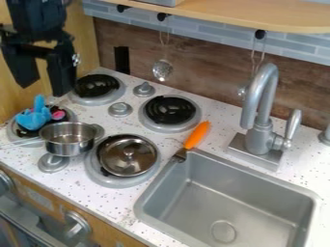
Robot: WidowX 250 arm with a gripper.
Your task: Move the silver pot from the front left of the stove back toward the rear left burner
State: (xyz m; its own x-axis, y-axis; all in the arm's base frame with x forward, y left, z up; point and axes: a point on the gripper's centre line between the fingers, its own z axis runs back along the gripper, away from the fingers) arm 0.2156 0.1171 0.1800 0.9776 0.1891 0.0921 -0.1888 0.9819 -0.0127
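Two spread fingers hang from my gripper (42,90) at the upper left, and through the gap I see the wooden panel (84,46) behind, so I judge it is pinching nothing. Holding it up there seems to keep the fingers clear of the stove's clutter.

The blue plush toy (34,117), with a pink patch at its side, sits on the left burner (14,131), whose round plate gives it a ready perch. Just beside it, the metal pot (67,140) stands upright, mouth up, its thin handle pointing left, probably so it can be grasped from that side. I cannot tell whether its base touches the burner. A metal lid (128,161) lies knob up on the front burner (109,181), leaving its knob easy to reach. The orange-handled utensil (197,135) rests with its metal end at the corner of the sink (222,202), perhaps using the rim as support.

From where I watch, the toy is directly below the gripper and apart from it; the pot is lower still, slightly to the right.
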